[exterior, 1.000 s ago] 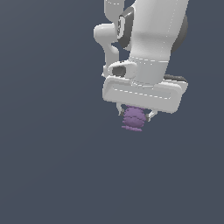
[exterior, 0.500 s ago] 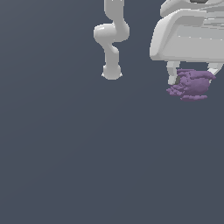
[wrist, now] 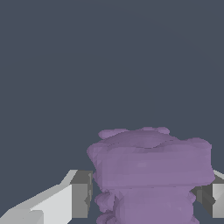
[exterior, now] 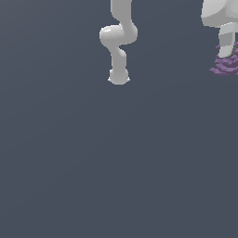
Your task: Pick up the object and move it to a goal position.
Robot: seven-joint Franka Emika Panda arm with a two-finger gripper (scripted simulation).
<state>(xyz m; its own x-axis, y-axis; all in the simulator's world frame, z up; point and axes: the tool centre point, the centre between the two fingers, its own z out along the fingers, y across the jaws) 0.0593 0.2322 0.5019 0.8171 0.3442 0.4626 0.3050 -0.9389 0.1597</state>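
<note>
The object is a small purple lump with a bumpy, ridged surface (exterior: 226,64). It hangs under my white gripper (exterior: 230,53) at the upper edge of the exterior view's right, partly cut off by the frame. Only one finger (exterior: 226,39) shows there. In the wrist view the purple lump (wrist: 148,175) fills the space between my two grey finger pads (wrist: 81,192), which press on its sides. The gripper is shut on it, well above the dark grey floor (exterior: 116,162).
The arm's white links and base (exterior: 118,76) stand at the upper middle of the exterior view. The floor is plain dark grey with nothing else on it.
The gripper with the purple lump has moved towards the exterior view's right and upward, from the middle to the frame's right edge. The arm's base is now fully in view.
</note>
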